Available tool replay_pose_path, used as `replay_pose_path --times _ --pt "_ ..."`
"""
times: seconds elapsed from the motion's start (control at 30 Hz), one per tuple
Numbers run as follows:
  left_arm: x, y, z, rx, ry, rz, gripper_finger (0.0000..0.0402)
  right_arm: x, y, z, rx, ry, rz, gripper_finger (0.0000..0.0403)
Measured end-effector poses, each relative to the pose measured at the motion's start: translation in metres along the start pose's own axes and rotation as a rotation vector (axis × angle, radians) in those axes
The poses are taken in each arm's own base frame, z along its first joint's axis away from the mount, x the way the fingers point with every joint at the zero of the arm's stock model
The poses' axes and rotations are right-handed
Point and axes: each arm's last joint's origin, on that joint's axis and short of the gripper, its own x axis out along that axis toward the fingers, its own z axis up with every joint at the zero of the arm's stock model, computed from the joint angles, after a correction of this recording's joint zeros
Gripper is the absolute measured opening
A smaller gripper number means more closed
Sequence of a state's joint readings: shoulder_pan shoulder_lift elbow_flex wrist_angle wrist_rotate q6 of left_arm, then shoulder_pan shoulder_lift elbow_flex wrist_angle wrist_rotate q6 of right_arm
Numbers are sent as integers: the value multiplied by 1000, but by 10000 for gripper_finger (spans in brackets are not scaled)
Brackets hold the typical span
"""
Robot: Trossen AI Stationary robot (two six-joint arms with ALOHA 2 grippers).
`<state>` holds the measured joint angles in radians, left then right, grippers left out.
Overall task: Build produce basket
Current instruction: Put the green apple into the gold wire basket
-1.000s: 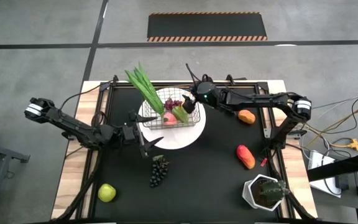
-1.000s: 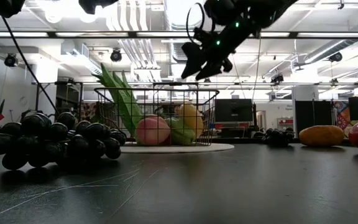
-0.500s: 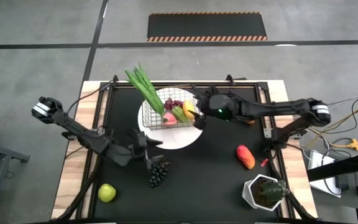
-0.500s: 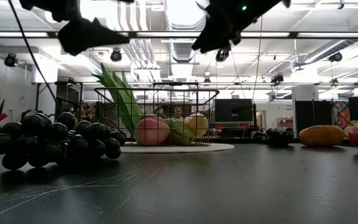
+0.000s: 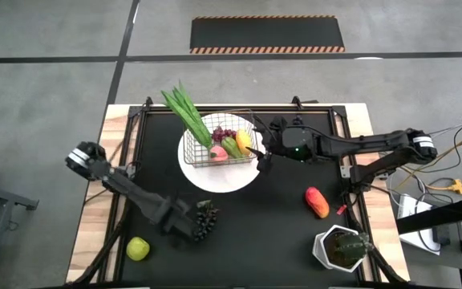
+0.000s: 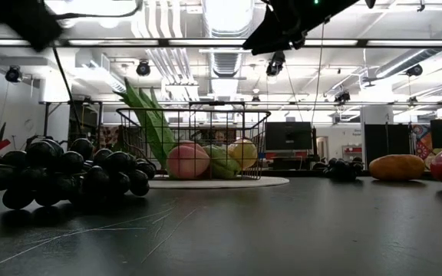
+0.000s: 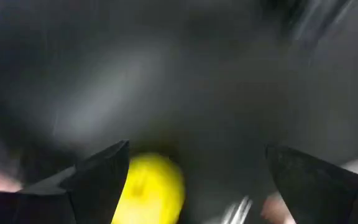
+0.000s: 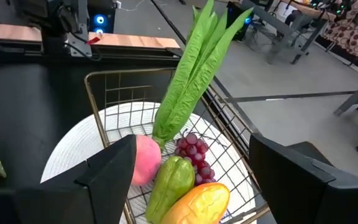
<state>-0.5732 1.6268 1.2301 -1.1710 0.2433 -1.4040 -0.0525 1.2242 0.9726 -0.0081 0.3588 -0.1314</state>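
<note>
Centrally, we see one basket (image 5: 224,148) on a white plate (image 5: 215,177) toward the tabletop's (image 5: 279,209) far side, holding five pieces: leafy stalks (image 5: 184,112), purple grapes (image 5: 224,134), green pepper, peach (image 5: 217,152) and mango (image 5: 244,142). Four lie outside: dark grapes (image 5: 205,219), apple (image 5: 138,248), a red-orange fruit (image 5: 317,201) and another, seen only in the low view (image 6: 396,166).

Since a second ago our right gripper (image 5: 261,149), jaws open and empty, has left the basket with the mango inside. Our left gripper (image 5: 189,227), jaws open, has dropped beside the dark grapes.

Open room lies mid-tabletop; a potted plant (image 5: 343,247) takes the near right corner.
</note>
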Motion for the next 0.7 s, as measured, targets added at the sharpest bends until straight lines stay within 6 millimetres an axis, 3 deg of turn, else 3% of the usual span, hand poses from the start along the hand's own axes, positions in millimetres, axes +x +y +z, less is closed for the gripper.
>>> replay_pose_path --times 0.1,0.2,0.5,0.7 --pt "9 -3 -23 25 189 115 354 3 2 -2 -3 8 1 294" --pt "11 -3 -41 -37 254 153 354 7 3 -4 -4 12 2 297" --pt "26 -6 -81 -140 168 91 354 12 5 -4 0 -1 0 292" --pt "33 1 -91 -157 93 167 354 12 5 -4 1 -1 0 297"
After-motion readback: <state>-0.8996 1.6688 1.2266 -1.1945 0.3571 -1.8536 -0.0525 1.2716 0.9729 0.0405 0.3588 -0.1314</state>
